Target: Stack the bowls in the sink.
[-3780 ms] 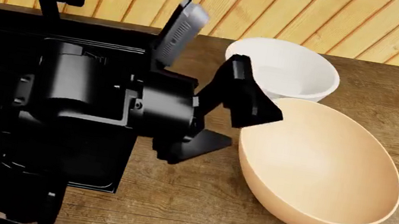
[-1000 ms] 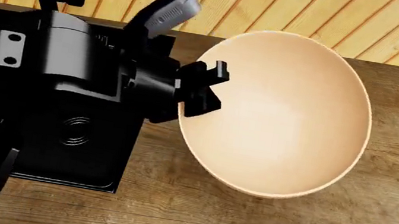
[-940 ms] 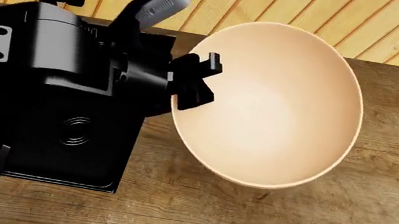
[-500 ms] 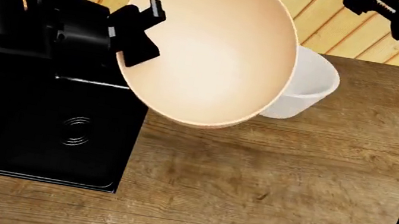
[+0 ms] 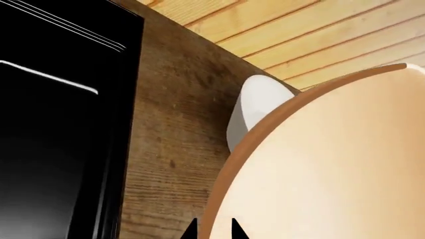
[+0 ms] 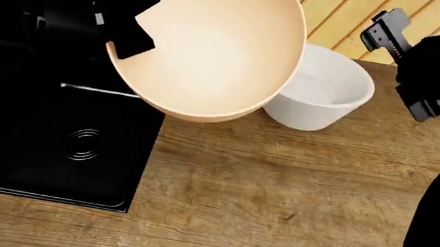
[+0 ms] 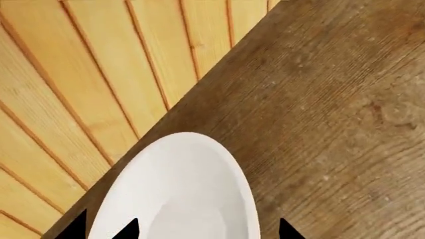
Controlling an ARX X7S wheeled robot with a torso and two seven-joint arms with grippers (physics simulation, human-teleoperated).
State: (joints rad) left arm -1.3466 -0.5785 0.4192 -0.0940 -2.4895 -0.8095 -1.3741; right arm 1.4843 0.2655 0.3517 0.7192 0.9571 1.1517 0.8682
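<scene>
My left gripper [image 6: 131, 16] is clamped on the rim of the peach-tan bowl [image 6: 206, 42], one finger inside and one outside, holding it tilted in the air with its mouth turned toward my head camera. A moment ago this bowl hung over the counter and hid the white bowl [image 6: 322, 93]; since then I have swung it up and toward ten o'clock, so it now hangs over the far corner of the sink [image 6: 39, 148], and the white bowl shows again on the wooden counter [image 6: 296, 202] at about one o'clock. That means the first bowl is nearly ready to go down into the basin, though nothing is in the sink yet. My right gripper [image 6: 408, 54] has come in at two o'clock, just beside the white bowl with its jaws spread and nothing between them; in the right wrist view the white bowl [image 7: 179, 194] lies directly ahead. The peach-tan bowl is smooth, rounded and matte, with a thin darker lip [image 5: 265, 134]. The white one is glossy and steeper-sided. The sink is glossy black with a ringed round drain [image 6: 82, 141], the counter coarse-grained brown wood, the wall [image 7: 99, 64] pale planks.
</scene>
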